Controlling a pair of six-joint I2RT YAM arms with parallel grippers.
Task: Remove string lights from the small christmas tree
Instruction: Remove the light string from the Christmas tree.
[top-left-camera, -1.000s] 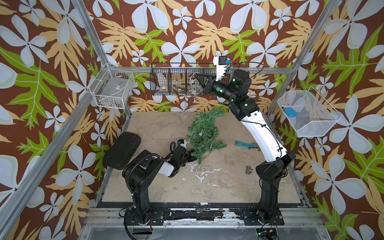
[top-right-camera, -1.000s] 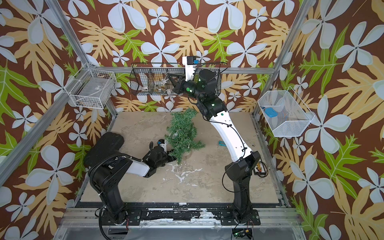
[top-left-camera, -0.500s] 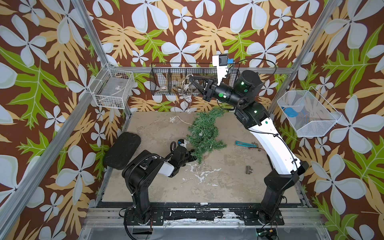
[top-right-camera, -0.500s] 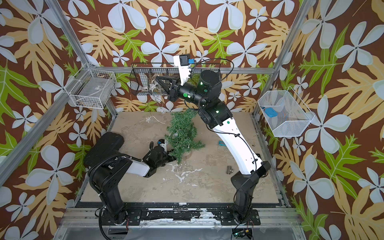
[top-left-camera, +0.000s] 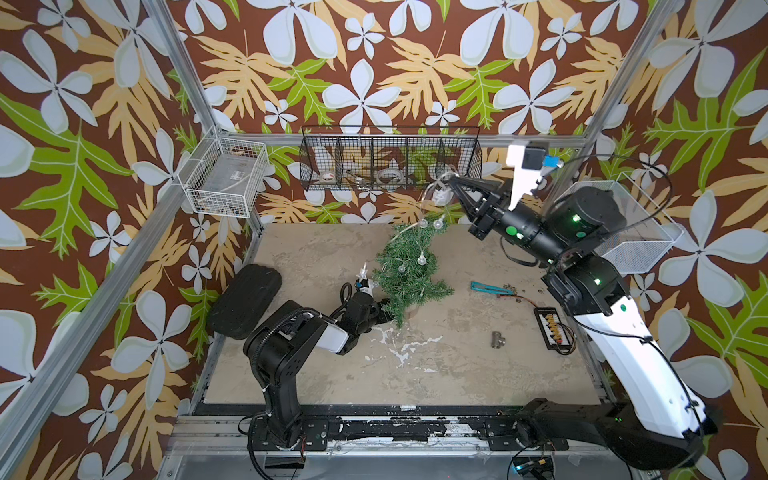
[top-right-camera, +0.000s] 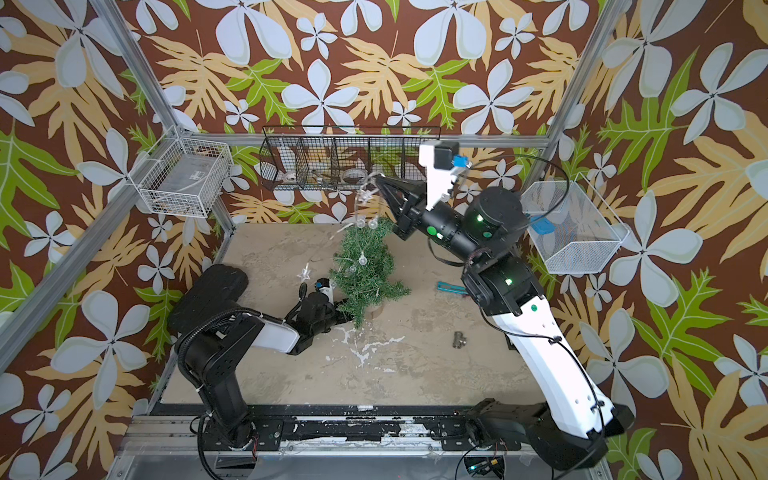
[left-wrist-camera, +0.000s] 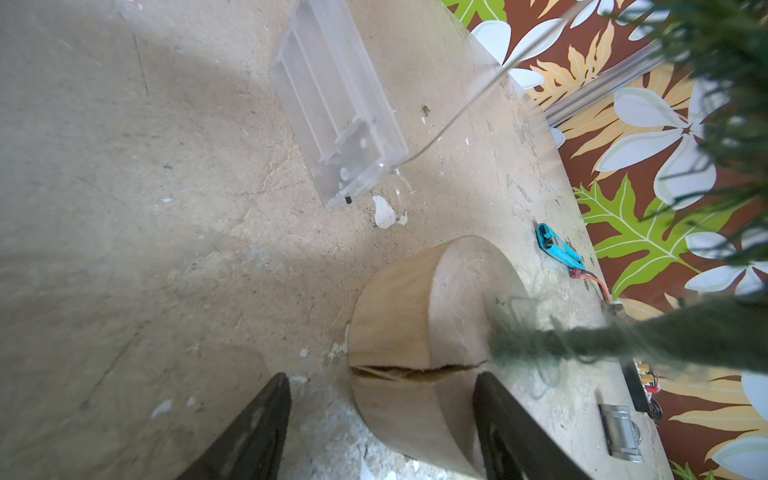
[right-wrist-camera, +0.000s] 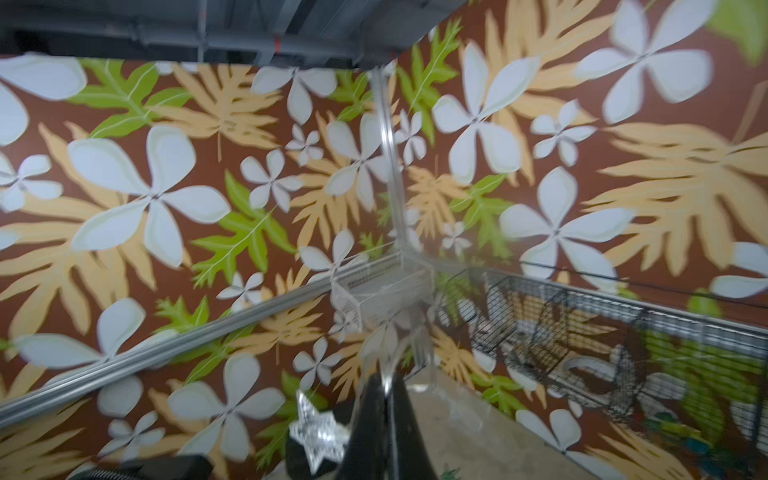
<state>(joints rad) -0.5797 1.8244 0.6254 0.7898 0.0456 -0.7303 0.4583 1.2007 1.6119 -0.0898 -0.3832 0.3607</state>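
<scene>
A: Where do we log the small christmas tree (top-left-camera: 409, 270)?

B: Mid-worktop (top-left-camera: 311, 257), on the mottled beige surface. Dark green tinsel needles, trunk set in a round pale wooden base (left-wrist-camera: 415, 332). The tree (top-right-camera: 368, 270) shows in both top views.

A: And the string lights (top-left-camera: 422, 260)?

B: Thin pale wire with clear globe and star bulbs. Part of it is draped on the tree, two globes at the crown and two lower in the needles. From the crown the wire rises to the right tool (top-left-camera: 453, 179), which is held high in front of the right end of the black wire basket (top-left-camera: 390, 158) on the back wall. One clear star bulb (top-right-camera: 304, 272) shows just beside the tree, on the left arm's side.

A: Right tool's state?

B: Jaws pressed together, pinching the wire. Our right wrist picture is blurred, but there the right tool (right-wrist-camera: 384, 380) shows closed fingers with a clear bit of strand at the tips.

A: Left tool (left-wrist-camera: 380, 376)?

B: Low at the tree's foot. Jaws partly apart, astride the wooden base. One finger (left-wrist-camera: 257, 428) stands clear of it. The other overlaps its rim, and we cannot tell whether it touches.

A: Anything else?

B: A clear plastic rectangular box (left-wrist-camera: 336, 112) lies flat on the worktop beyond the base, with a thin wire running from its end.
</scene>
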